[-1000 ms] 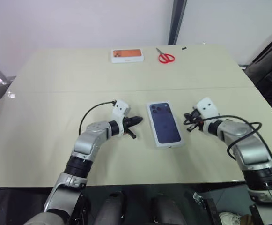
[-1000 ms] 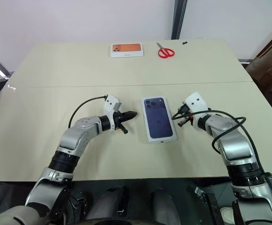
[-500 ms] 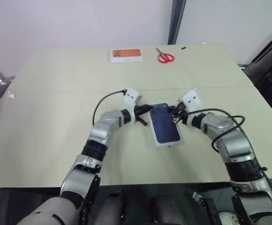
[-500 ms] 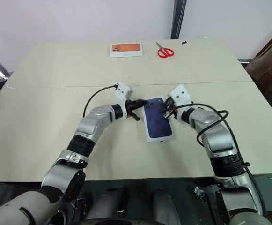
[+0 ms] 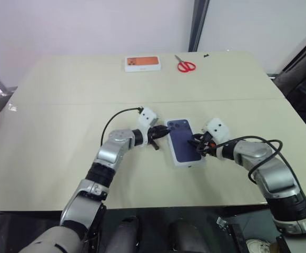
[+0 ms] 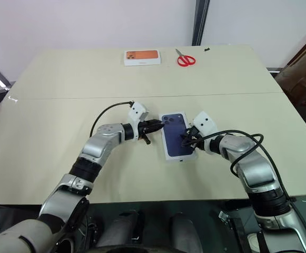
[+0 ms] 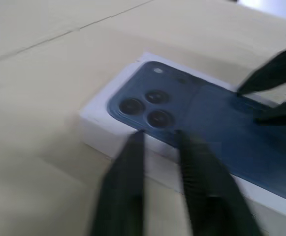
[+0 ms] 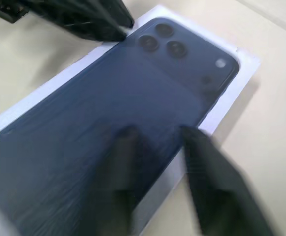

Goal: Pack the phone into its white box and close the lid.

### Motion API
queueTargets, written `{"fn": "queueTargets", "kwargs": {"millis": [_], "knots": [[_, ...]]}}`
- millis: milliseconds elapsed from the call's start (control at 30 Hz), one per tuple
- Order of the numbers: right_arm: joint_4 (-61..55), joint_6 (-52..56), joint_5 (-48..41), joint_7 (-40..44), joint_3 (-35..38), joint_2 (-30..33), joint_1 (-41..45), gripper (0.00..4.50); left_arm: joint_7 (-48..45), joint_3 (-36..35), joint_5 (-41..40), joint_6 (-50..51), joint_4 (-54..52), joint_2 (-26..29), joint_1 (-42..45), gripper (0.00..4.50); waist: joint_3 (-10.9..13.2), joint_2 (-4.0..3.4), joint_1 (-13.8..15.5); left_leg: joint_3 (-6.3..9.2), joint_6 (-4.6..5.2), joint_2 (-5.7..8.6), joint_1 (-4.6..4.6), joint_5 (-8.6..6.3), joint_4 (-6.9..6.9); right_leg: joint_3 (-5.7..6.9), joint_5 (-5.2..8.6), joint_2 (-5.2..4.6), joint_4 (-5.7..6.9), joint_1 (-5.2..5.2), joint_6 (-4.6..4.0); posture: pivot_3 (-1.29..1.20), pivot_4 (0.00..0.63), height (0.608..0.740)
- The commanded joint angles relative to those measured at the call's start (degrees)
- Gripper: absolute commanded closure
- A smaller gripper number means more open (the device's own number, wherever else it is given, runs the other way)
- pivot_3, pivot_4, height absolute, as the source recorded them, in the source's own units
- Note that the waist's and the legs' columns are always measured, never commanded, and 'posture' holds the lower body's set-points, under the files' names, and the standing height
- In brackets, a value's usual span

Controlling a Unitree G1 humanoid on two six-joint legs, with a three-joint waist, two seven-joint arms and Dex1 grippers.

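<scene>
From your head views, the closed box with the lid (image 5: 185, 140) on sits mid-table (image 5: 63, 132) between both hands; scissors (image 5: 186, 65) and an orange-faced box (image 5: 142, 62) lie far back. Your left wrist view shows the left hand (image 7: 158, 142) slightly parted at the lid's edge. Your right wrist view shows the right hand (image 8: 155, 135) parted over the print.

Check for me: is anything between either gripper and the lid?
Nothing visible. The left gripper and right gripper, both open, flank the lid at its long edges. The scissors and the orange-faced box lie far off at the table's far edge.
</scene>
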State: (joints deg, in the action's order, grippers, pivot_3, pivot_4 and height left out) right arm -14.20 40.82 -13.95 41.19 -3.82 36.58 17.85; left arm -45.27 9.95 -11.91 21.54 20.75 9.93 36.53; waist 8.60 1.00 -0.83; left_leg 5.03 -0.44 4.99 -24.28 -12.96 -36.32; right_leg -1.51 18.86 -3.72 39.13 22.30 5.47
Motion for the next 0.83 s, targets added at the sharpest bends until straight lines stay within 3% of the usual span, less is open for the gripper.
{"fn": "queueTargets", "kwargs": {"millis": [33,100,133,467,833], "knots": [[-0.74,-1.01,-1.62,0.46,2.29,-0.02,0.72,1.19,-3.54,-1.97,-2.86,1.5,-6.81,3.13,-1.68,1.65,0.02,-0.03,-0.03,0.0,-0.02,0.0,0.0,0.01,0.04,-0.01,0.0,0.0,0.0,0.03,0.0,0.0,0.15,0.734],[-0.61,-1.66,-2.68,0.73,4.01,0.05,1.58,0.13,-6.7,-3.91,-5.82,2.59,-11.08,6.18,-3.06,0.65,0.04,-0.04,0.04,0.0,-0.04,0.0,-0.05,0.02,0.05,-0.01,0.0,0.0,0.01,0.09,0.0,0.0,0.15,0.734],[-0.44,-1.91,-2.89,0.75,4.62,0.21,1.82,0.0,-7.48,-4.79,-6.98,3.8,-12.64,7.59,-3.5,0.09,0.05,-0.05,0.08,0.0,-0.04,0.0,-0.09,0.03,0.03,-0.02,0.0,0.0,0.01,0.13,0.0,0.0,0.15,0.734],[-3.69,-3.02,-11.52,6.28,13.19,2.4,0.15,0.0,-13.33,-13.73,-13.19,9.24,-24.06,24.92,-12.64,0.04,0.1,-0.11,0.19,0.01,-0.02,0.0,-0.11,0.01,0.07,-0.02,0.0,-0.04,-0.03,0.13,-0.01,0.0,0.15,0.734],[-4.06,-5.59,-13.96,12.05,19.77,9.44,-12.32,0.0,-12.6,-21.7,-14.5,5.17,-27.94,30.65,-28.09,0.04,0.12,-0.14,0.28,-0.01,0.06,0.0,-0.09,-0.04,0.14,-0.01,0.01,-0.09,-0.1,0.08,-0.02,0.0,0.15,0.734]]}}
